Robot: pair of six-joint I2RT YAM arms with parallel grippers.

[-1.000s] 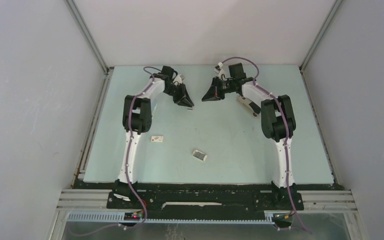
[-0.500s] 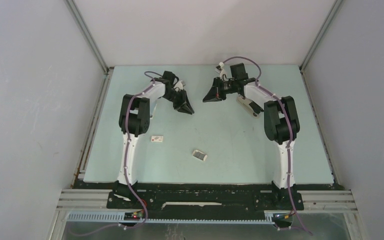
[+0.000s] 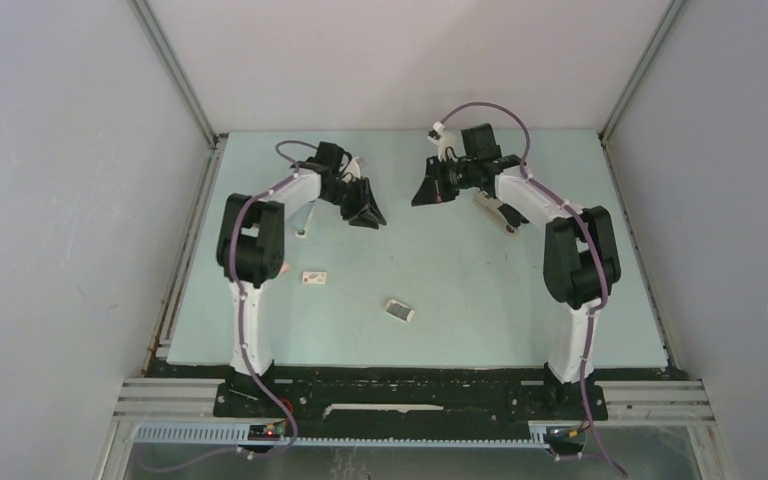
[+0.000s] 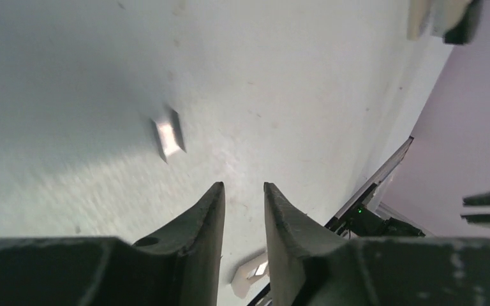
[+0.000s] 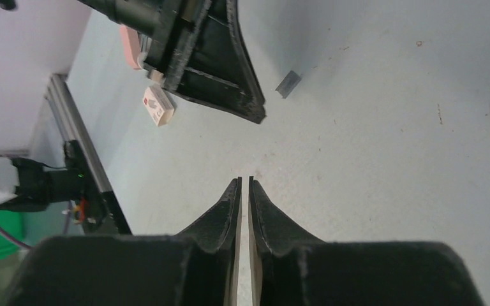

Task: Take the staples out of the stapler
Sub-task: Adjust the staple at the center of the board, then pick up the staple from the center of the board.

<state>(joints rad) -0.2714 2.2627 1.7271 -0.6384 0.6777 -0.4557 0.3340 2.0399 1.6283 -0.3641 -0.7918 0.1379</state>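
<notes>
A short silvery strip of staples (image 4: pixel 168 135) lies loose on the pale green table, ahead and left of my left gripper (image 4: pixel 244 186), which is open with nothing between its fingers. In the right wrist view the same staples (image 5: pixel 288 83) lie just beyond the tip of the left gripper (image 5: pixel 255 108). My right gripper (image 5: pixel 244 180) is shut and empty, hovering over bare table. From above, the left gripper (image 3: pixel 367 213) and right gripper (image 3: pixel 422 195) face each other at the back of the table. The cream stapler (image 3: pixel 497 212) lies beside the right forearm.
A small white box with red marks (image 3: pixel 314 277) lies on the table (image 3: pixel 460 290) near the left arm, also seen as a white box (image 5: pixel 158 105). A second small grey-white box (image 3: pixel 399 311) sits nearer the front. Metal rails and grey walls close the table in.
The left gripper's jaws have parted a little and it has drawn slightly back. Both arms' elbows have swung outward. The right gripper stays shut.
</notes>
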